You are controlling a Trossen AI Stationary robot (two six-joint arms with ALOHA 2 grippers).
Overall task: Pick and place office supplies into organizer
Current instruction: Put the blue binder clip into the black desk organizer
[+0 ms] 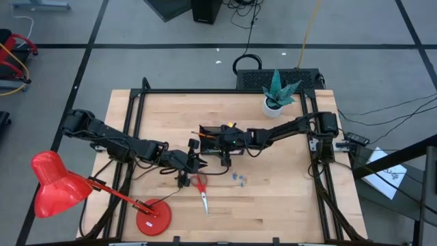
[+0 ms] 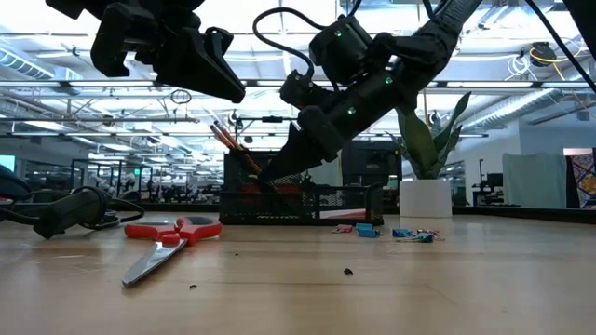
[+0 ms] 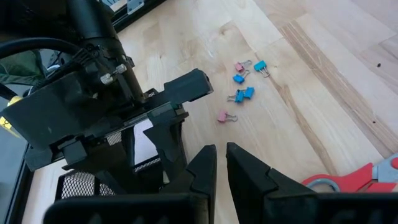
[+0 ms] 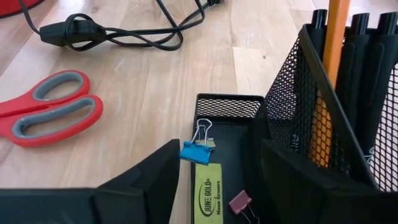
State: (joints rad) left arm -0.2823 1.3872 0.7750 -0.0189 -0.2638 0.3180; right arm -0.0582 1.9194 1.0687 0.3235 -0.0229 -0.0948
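The black mesh organizer [image 1: 213,135] stands mid-table. Its taller compartment holds black pens [image 4: 364,56] and an orange pencil [image 4: 337,37]. In its low tray lie a yellow piece [image 4: 207,198] and a pink clip [image 4: 239,202]. A blue clip [image 4: 198,151] rests on the tray's rim. My right gripper [image 4: 221,149] hangs open over the tray, slanting down. My left gripper [image 3: 221,168] hovers slightly open and empty above the table, left of the organizer. Red-handled scissors [image 1: 202,188] lie flat in front of the organizer, with loose blue and pink clips [image 1: 239,179] to their right. My right gripper's one finger [image 4: 165,168] stands right beside the blue clip's body [image 4: 189,152]; I cannot tell whether it touches it. The clip sits on the tray's rim, its wire handles pointing away from the gripper.
A red desk lamp [image 1: 54,184] with its round base [image 1: 153,220] stands at the near left. Its black cable [image 4: 124,31] snakes over the wood beyond the scissors. A white plant pot [image 1: 275,104] sits at the far right. Bare wood lies near the front right.
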